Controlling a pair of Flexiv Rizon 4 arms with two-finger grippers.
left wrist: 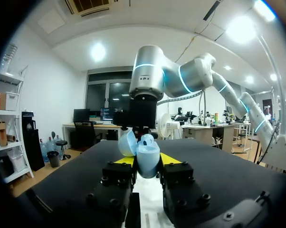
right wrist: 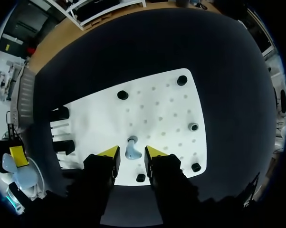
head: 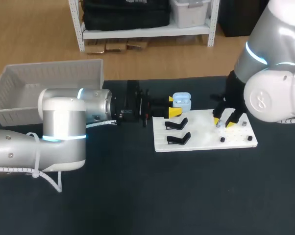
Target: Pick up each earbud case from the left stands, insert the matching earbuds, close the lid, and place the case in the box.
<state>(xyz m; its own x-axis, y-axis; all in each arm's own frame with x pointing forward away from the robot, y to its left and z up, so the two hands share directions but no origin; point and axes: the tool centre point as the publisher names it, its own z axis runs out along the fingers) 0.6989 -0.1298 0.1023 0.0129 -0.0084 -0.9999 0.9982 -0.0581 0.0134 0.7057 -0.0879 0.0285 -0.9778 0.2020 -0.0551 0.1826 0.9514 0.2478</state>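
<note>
Earbud between the right jaws
They stand apart, straddling it on the white board; left jaws are clamped on the open earbud case nearby.

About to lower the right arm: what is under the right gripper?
A small pale earbud stands on the white board, between the right gripper's open fingers, with neither finger touching it. The gripper's body covers part of the board's far edge behind it.
</note>
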